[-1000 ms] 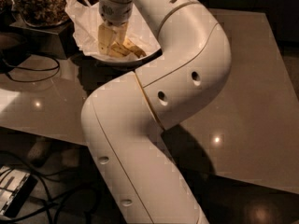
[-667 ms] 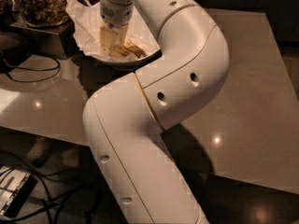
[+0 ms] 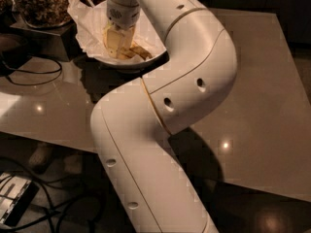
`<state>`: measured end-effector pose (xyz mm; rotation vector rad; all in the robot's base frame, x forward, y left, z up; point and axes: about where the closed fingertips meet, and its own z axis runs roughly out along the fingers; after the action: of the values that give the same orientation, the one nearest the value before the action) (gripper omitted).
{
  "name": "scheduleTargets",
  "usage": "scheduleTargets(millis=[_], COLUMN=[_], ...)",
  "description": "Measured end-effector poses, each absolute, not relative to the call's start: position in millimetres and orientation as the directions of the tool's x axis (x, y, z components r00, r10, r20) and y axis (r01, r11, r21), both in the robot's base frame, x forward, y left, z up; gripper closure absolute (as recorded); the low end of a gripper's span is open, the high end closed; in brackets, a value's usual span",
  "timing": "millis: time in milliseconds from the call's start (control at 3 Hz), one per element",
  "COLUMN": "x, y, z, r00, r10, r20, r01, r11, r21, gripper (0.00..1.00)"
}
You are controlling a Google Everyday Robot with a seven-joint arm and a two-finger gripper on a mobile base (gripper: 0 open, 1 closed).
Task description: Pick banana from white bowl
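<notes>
The white bowl (image 3: 127, 65) stands at the back of the table, lined with crumpled white paper (image 3: 83, 14). My gripper (image 3: 119, 41) reaches straight down into it from above, its wrist covering much of the bowl's inside. Beside the gripper's tip, on its right, a yellow piece with brown flecks shows; this is the banana (image 3: 140, 52), and most of it is hidden. The gripper touches or nearly touches the banana; I cannot tell whether it holds it. My white arm (image 3: 194, 81) bends across the middle of the view.
A container of brown items (image 3: 41, 4) sits on a dark stand (image 3: 43, 35) left of the bowl. A black cable (image 3: 34, 79) loops over the table's left part. The beige table (image 3: 262, 106) extends right. Cables and a device (image 3: 14, 203) lie on the floor at lower left.
The arm's lower bend has shifted slightly to the right. The gripper stays down in the bowl at about the same spot.
</notes>
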<state>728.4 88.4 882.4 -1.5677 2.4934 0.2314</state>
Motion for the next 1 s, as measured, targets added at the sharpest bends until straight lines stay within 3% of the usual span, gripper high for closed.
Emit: scheduleTargets(millis=[1000], x=[730.6], y=[85.8], z=[884.0], r00=[-0.421], r10=[-0.874], r20=[-0.243], r01=[-0.903], r11=[0.428], r21=[0.025], gripper=[0.46])
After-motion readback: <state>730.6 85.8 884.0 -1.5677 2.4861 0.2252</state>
